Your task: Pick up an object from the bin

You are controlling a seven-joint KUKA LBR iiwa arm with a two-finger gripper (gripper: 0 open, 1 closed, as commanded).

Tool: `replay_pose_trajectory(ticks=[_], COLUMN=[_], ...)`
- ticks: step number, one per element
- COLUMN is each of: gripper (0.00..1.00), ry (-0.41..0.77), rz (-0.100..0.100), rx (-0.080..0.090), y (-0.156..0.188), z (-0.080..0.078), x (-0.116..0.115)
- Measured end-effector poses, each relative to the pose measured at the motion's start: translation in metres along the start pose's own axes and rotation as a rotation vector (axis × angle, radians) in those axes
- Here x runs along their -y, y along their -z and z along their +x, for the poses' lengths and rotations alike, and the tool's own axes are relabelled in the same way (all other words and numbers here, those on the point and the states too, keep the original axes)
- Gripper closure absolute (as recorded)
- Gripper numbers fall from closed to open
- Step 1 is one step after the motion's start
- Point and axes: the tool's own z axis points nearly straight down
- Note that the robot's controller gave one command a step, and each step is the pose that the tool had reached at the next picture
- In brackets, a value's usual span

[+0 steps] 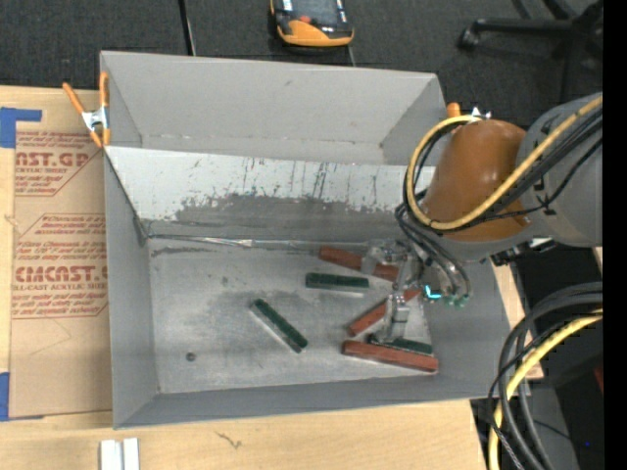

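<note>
1. Camera view, container: an open grey metal bin (pixel 132 292) with sloping walls and a scuffed, flat floor holds a few loose flat bars.
2. Camera view, robot: the arm enters from the right. A rounded orange cover (pixel 470 179) sits on its wrist, with yellow and black cables looped round it.
3. Camera view, end effector: the gripper (pixel 397 329) points down into the right front part of the bin floor, low over a small cluster of bars.
4. End effector state: how far the gripper is open cannot be determined, and nothing can be confirmed as held.
5. Nearest item: a short red-brown flat bar (pixel 368 319) lies tilted, just to the left of the gripper tip. Whether the two touch cannot be determined.
6. Adjacent items: a long red-brown flat bar (pixel 389 354) lies along the front of the cluster. A dark green flat bar (pixel 411 344) lies just behind it, close beside the gripper tip.
7. Items further back: a second dark green flat bar (pixel 336 281) and another red-brown flat bar (pixel 341 258) lie near the rear wall, to the left of the wrist.
8. Separate item: a third dark green flat bar (pixel 278 324) lies diagonally on the floor centre, well apart from the cluster.
</note>
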Motion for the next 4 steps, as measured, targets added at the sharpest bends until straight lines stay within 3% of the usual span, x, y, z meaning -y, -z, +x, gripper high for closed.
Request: replay_pose_trajectory(ticks=[1,2,3,4], gripper=[0.0,0.0,0.0,0.0], ry=[0.001,-0.082,-0.072,-0.174], rz=[0.001,0.0,0.0,-0.001], rx=[0.008,0.012,0.004,0.009], y=[0.004,-0.055,-0.05,-0.041], z=[-0.002,0.018,0.02,0.035], x=[0.0,0.033,0.043,0.04])
